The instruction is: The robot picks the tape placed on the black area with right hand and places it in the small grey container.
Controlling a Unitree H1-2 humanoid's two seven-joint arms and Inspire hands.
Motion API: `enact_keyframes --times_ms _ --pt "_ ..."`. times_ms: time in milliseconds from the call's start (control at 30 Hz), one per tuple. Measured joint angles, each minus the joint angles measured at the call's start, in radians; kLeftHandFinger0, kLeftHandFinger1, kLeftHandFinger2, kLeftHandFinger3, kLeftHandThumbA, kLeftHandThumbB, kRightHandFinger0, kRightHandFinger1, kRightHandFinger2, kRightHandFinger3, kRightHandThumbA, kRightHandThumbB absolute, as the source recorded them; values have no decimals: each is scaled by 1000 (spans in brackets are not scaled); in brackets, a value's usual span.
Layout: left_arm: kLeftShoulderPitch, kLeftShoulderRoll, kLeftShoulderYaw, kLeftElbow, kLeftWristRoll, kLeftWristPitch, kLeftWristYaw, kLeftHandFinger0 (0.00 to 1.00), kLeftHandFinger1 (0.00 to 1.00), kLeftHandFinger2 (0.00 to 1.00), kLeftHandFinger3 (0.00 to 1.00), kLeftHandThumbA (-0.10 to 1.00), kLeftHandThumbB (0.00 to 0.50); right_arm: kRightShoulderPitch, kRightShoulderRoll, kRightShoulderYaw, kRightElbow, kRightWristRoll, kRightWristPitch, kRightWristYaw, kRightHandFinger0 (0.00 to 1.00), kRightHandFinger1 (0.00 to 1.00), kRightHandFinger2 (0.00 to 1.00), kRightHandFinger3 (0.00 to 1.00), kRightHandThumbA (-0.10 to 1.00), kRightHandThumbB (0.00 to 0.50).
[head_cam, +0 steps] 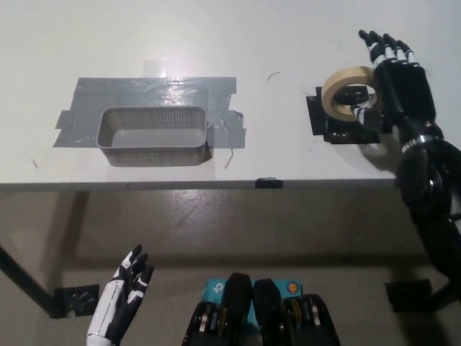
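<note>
— Right hand (398, 81)?
— Black, over the right side of the white bench (216, 36), fingers (382, 45) spread and stretched away from the robot, holding nothing. Just beside the masking tape roll (347, 92), at its right edge; thumb reaching toward the roll's hole, contact not clear.
— And the tape itself?
— Cream-coloured, tilted, resting on the black patch (344, 128) near the bench's front edge.
— Container?
— Small grey mesh basket (154, 136), well apart to the left, seated on a rectangle of grey duct tape (155, 94). Nothing visible inside.
— Left hand (128, 287)?
— White, low at the lower left, below the bench edge above the floor, fingers loosely apart, gripping nothing.
</note>
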Motion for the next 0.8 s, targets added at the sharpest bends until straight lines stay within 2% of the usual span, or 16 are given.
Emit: enact_keyframes --times_ms 200,300,467,800 --pt "0 0 -3 0 3 0 0 1000 1000 1000 1000 838 82 -76 0 42 124 -16 12 -21 1000 1000 1000 1000 912 399" --pt "-1 0 -4 -1 4 0 0 1000 1000 1000 1000 840 92 -101 0 62 176 -25 13 -35 1000 1000 1000 1000 904 381" --pt "-1 0 -9 -1 7 0 0 1000 1000 1000 1000 831 69 -141 -1 84 249 -31 15 -54 1000 1000 1000 1000 864 354" --pt "-1 3 -16 -2 17 0 0 1000 1000 1000 1000 831 62 -214 -1 170 418 -46 16 -96 1000 1000 1000 1000 860 369"
